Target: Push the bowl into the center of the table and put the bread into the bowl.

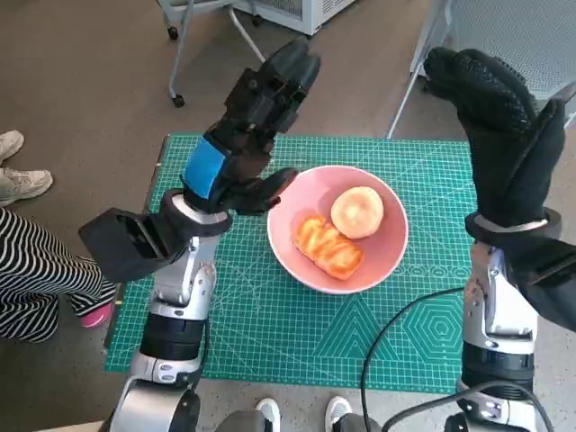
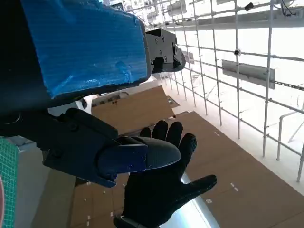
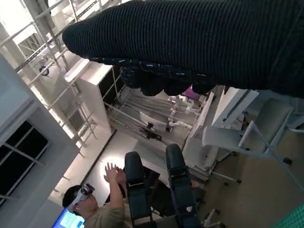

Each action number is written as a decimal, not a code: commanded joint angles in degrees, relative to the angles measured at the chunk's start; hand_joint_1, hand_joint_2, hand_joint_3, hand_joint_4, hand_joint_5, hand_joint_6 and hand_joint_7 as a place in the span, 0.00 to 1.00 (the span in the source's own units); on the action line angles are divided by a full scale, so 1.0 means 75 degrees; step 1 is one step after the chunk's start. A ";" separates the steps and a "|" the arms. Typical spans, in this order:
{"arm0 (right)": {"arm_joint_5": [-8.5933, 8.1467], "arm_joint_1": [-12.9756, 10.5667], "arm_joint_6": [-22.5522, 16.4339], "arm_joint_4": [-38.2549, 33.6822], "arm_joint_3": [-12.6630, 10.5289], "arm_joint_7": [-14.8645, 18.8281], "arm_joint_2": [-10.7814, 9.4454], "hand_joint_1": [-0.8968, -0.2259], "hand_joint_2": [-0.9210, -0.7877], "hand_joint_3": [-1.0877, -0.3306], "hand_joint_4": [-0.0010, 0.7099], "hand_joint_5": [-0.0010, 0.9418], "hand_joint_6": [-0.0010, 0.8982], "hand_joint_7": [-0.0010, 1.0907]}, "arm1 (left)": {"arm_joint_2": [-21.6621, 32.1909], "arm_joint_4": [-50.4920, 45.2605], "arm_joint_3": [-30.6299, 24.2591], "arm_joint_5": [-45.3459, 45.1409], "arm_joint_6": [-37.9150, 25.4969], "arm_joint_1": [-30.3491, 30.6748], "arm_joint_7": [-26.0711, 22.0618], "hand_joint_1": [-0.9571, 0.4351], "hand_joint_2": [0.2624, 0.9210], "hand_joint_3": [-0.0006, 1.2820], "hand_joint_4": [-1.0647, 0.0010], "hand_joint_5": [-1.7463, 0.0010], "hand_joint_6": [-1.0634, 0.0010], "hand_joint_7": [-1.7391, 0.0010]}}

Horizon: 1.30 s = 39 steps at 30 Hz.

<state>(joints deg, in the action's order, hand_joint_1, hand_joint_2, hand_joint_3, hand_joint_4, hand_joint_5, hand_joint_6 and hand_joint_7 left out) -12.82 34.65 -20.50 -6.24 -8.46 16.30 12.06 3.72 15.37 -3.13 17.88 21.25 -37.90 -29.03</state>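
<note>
A pink bowl [image 1: 389, 250] stands near the middle of the green cutting mat [image 1: 270, 324]. Inside it lie a glazed twisted bread [image 1: 328, 245] and a round pale bun [image 1: 357, 211]. My left hand [image 1: 256, 121] is raised above the mat to the left of the bowl, fingers spread and holding nothing. My right hand [image 1: 499, 126] is raised to the right of the bowl, fingers apart and empty. In the left wrist view the right hand [image 2: 159, 190] shows with spread fingers beyond the left hand [image 2: 90, 71]. The right wrist view shows the right hand's glove [image 3: 199, 42].
A person's striped leg [image 1: 36, 279] and shoes [image 1: 18, 171] are left of the table. A wheeled chair base [image 1: 207, 27] stands behind it and a white chair [image 1: 486, 36] at the back right. A black cable [image 1: 396, 333] crosses the mat's front right. A person [image 3: 99, 204] sits in the right wrist view.
</note>
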 commanded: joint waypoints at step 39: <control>-0.0308 0.0035 -0.0181 -0.0744 0.0071 0.0362 -0.0209 0.32 0.00 0.54 0.22 0.00 0.00 0.53 | 0.0345 -0.0259 -0.0074 -0.0306 0.0071 0.0371 0.0415 0.22 1.00 0.34 0.95 0.99 1.00 0.78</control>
<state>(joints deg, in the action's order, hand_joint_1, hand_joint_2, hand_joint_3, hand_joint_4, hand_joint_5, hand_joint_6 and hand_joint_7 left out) -14.44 35.19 -22.41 -10.99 -7.72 18.61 10.93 6.00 14.17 -3.49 15.93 21.85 -35.66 -26.09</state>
